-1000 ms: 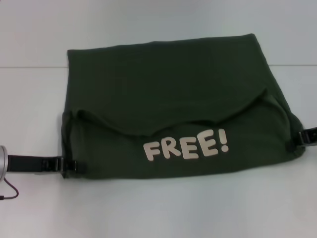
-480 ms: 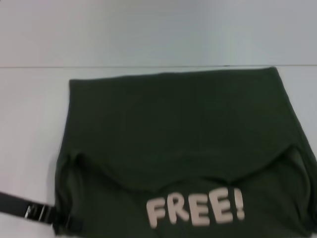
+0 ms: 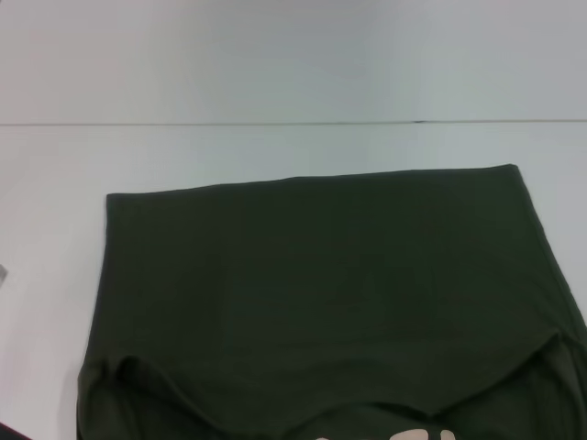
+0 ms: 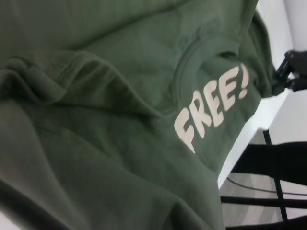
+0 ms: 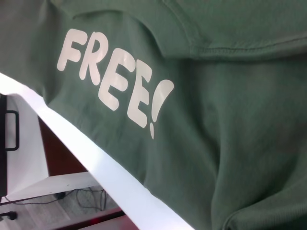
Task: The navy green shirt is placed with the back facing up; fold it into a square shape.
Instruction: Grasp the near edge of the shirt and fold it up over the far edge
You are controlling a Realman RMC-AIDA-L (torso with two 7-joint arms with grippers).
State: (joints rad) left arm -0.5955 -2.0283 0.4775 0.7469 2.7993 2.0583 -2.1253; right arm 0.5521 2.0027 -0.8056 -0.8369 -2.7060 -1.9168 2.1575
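The navy green shirt (image 3: 321, 293) lies folded on the white table (image 3: 275, 64), filling the near half of the head view. Its far edge is a straight fold. A flap with a curved edge lies over the front, and only the tops of the cream "FREE!" letters (image 3: 422, 434) show at the near edge. In both wrist views the shirt (image 4: 96, 143) (image 5: 225, 124) and its lettering (image 4: 211, 112) (image 5: 112, 76) are close up. My right gripper (image 4: 280, 76) shows in the left wrist view, shut on the shirt's side edge. My left gripper is out of view.
A thin seam (image 3: 275, 123) runs across the table beyond the shirt, with bare white surface past it. The table's near edge (image 5: 96, 163) lies just below the lettering. Under it are a black frame (image 4: 268, 163) and cables (image 5: 81, 196) on the floor.
The shirt has slid toward me; the lettering dropped from mid-view to the near edge. Both grippers, earlier seen at the shirt's sides, have left the head view.
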